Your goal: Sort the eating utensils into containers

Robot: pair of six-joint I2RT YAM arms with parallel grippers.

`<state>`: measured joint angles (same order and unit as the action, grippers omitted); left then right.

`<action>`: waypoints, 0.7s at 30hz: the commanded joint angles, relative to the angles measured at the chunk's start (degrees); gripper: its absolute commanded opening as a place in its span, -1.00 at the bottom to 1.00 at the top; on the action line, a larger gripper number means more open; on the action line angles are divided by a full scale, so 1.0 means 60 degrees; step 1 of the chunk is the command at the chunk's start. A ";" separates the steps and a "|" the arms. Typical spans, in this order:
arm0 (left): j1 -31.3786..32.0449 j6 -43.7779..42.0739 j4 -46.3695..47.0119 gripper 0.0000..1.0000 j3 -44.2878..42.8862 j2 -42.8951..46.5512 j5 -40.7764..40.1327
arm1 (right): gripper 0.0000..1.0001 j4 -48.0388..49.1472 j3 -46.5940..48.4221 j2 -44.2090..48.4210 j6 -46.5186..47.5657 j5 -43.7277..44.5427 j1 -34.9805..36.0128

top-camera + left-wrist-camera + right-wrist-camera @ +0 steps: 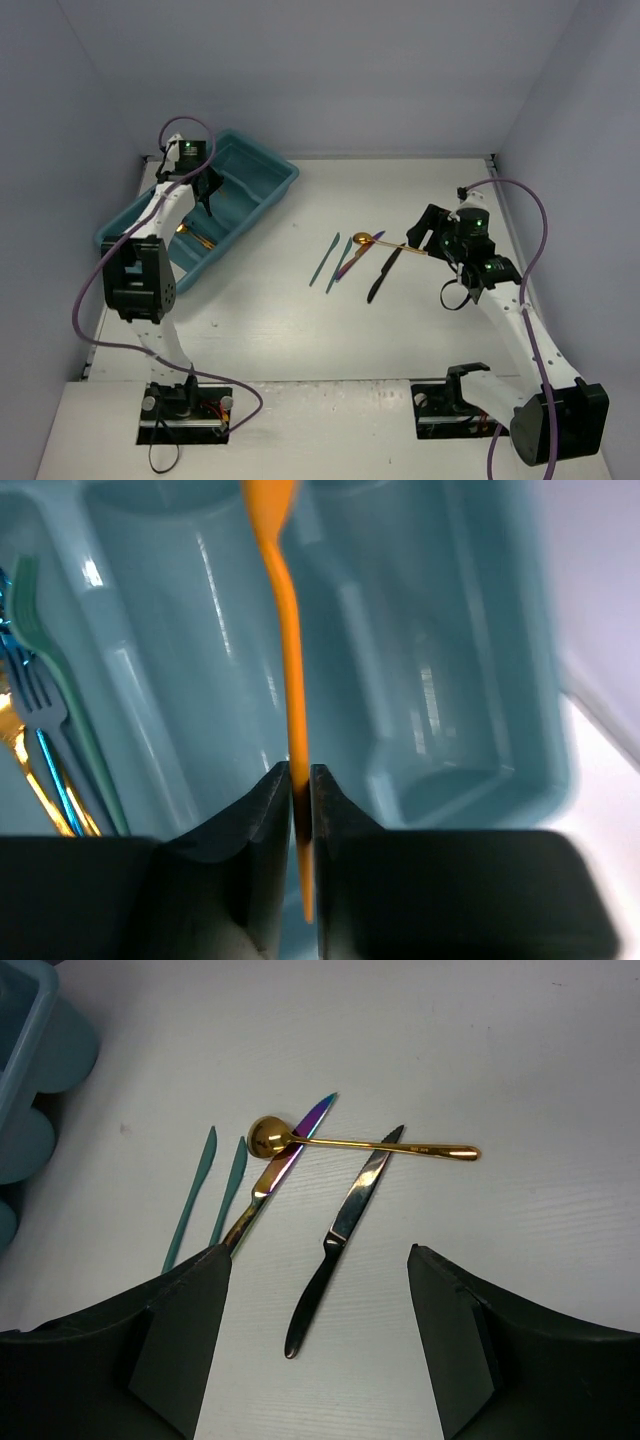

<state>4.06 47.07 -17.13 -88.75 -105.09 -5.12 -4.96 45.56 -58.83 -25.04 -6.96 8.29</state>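
My left gripper [300, 780] is shut on the thin handle of an orange utensil [288, 650] and holds it above the teal-blue cutlery tray [520, 730]; the utensil's far end runs out of view at the top. In the top view this gripper [207, 193] is over the tray [283, 171]. My right gripper [315, 1253] is open and empty, well above the table over the black knife [340, 1225]. Beyond it lie a gold spoon [380, 1145], an iridescent purple knife [290, 1155] and two teal knives [190, 1200]. In the top view the right gripper [425, 235] is right of that group.
The tray's left compartment holds a blue fork [40, 720], a pale green fork [65, 680] and a gold utensil [30, 770]. The tray stands at an angle at the far left, near the left wall. Its corner shows in the right wrist view [40, 1040].
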 commanded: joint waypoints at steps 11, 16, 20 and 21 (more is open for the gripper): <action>-0.0016 0.0575 -0.0338 -0.01 -0.0470 -0.0217 0.0181 | 0.38 0.0490 0.0378 -0.0938 0.0293 -0.0408 0.0009; 0.0330 -0.0567 -0.0300 0.02 0.0000 0.1313 0.0378 | 0.38 0.0492 0.1394 -0.2674 0.0810 -0.0641 0.0145; 0.0466 -0.2015 -0.0493 0.03 0.0719 0.3223 0.1030 | 0.37 0.0480 0.2357 -0.4060 0.1542 -0.0588 0.0224; 0.0466 -0.2445 -0.0616 0.03 0.0953 0.3553 0.1299 | 0.36 0.0487 0.2548 -0.4324 0.1732 -0.0617 0.0238</action>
<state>5.89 43.54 -21.35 -85.13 -96.85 -1.99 -4.84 54.25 -79.36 -20.47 -9.74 9.03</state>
